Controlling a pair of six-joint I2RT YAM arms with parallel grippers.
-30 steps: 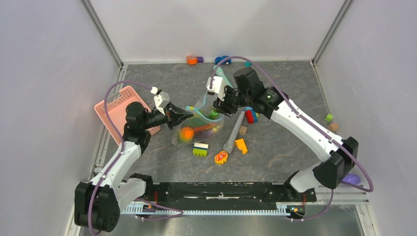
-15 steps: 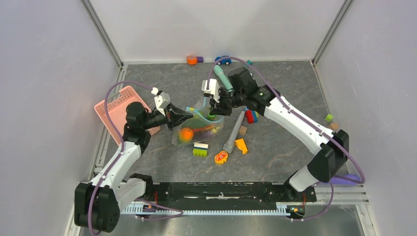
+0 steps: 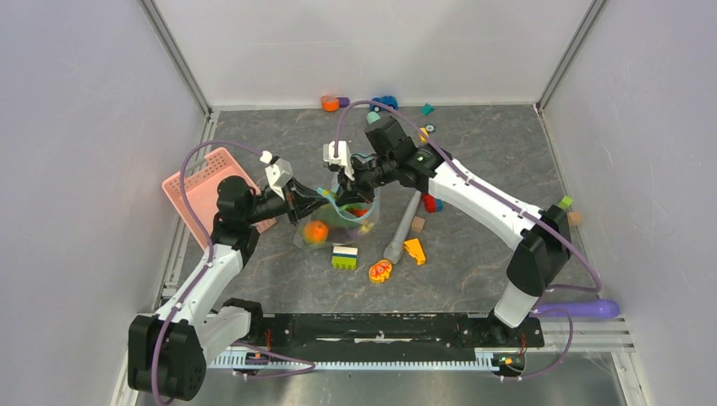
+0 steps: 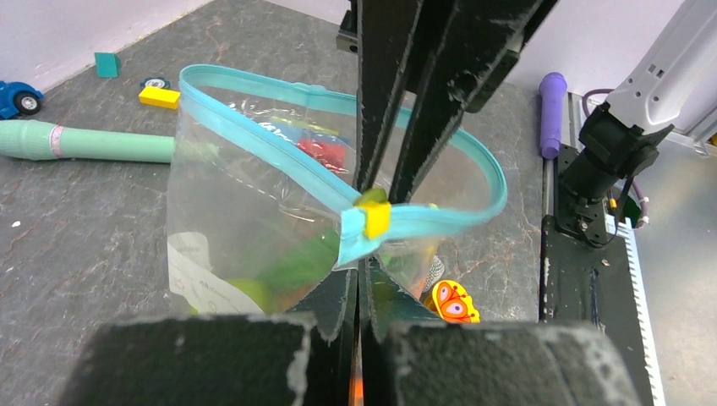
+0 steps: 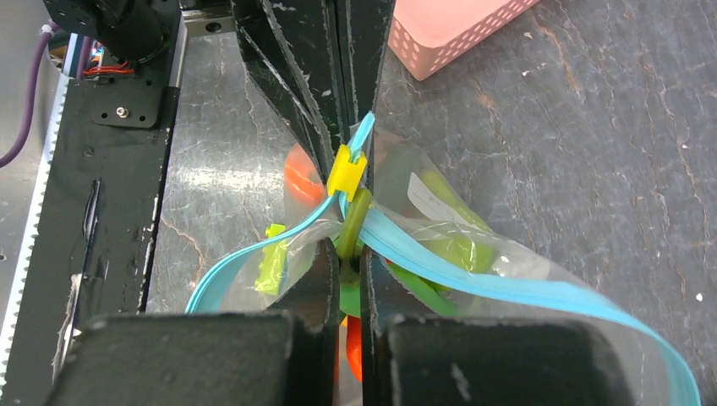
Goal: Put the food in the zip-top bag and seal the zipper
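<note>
On the grey worktop [image 3: 473, 275], the right tool [image 5: 347, 245] has just been clamped onto the green stem of a food piece at the bag's mouth, facing the left tool [image 4: 359, 275], which is clamped onto the zipper; sealing has yet to begin.

Teal zipper [image 4: 440, 219] — yellow slider [image 4: 374, 218]

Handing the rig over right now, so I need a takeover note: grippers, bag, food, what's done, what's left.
Left gripper: shut on the zipper, right beside the slider.
Right gripper: shut on the green stem of a food piece.
Zip-top bag: mid-table between the two arms, mouth gaping open.
Done: food pieces are inside.
Left: draw the slider along to seal. A purple piece lies outside the bag, possibly food.
</note>
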